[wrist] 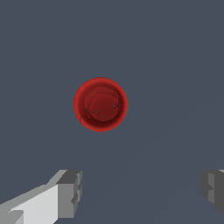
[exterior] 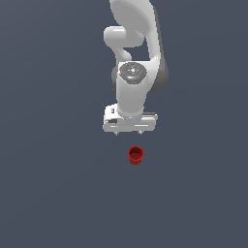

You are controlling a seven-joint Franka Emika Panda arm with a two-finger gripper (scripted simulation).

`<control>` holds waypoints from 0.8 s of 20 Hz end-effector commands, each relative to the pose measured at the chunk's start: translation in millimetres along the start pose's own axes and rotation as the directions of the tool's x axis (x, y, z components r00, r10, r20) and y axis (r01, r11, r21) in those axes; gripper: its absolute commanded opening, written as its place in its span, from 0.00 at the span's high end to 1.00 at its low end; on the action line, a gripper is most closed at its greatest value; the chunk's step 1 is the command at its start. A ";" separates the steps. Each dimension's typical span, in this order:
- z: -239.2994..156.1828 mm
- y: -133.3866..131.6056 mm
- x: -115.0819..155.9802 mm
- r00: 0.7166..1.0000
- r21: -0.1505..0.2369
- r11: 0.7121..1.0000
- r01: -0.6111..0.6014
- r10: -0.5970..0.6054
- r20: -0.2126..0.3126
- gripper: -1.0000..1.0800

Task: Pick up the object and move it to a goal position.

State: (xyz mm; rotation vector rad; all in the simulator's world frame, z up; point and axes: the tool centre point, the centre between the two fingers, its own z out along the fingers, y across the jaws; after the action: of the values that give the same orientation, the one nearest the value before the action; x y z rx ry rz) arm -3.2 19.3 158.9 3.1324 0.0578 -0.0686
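Note:
The small red cup [exterior: 136, 155] stands upright on the flat grey surface, just in front of the white arm in the exterior view. The wrist view looks straight down into the cup [wrist: 101, 104], showing its round rim and inside. My gripper [exterior: 129, 132] hangs above the surface, behind the cup and a little to the exterior view's left of it, not touching it. In the wrist view my gripper [wrist: 142, 192] is open and empty, with the two grey fingertips [wrist: 70, 192] far apart and the cup outside the gap between them.
The white arm [exterior: 133, 63] rises behind the gripper. A plain dark grey surface [exterior: 48, 193] fills both views.

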 end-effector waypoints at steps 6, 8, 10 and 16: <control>-1.7 -16.6 3.1 1.000 0.007 1.000 0.024 -0.024 -0.005 0.04; -3.0 -29.7 5.2 0.999 0.012 0.999 0.043 -0.042 -0.010 0.04; -3.8 -37.7 6.4 0.998 0.015 0.998 0.054 -0.054 -0.012 0.04; -3.6 -37.9 6.7 0.998 0.015 0.998 0.057 -0.057 -0.012 0.04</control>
State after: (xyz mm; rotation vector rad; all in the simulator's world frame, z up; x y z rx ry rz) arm 2.1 57.9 162.1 3.1469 0.1460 -0.0507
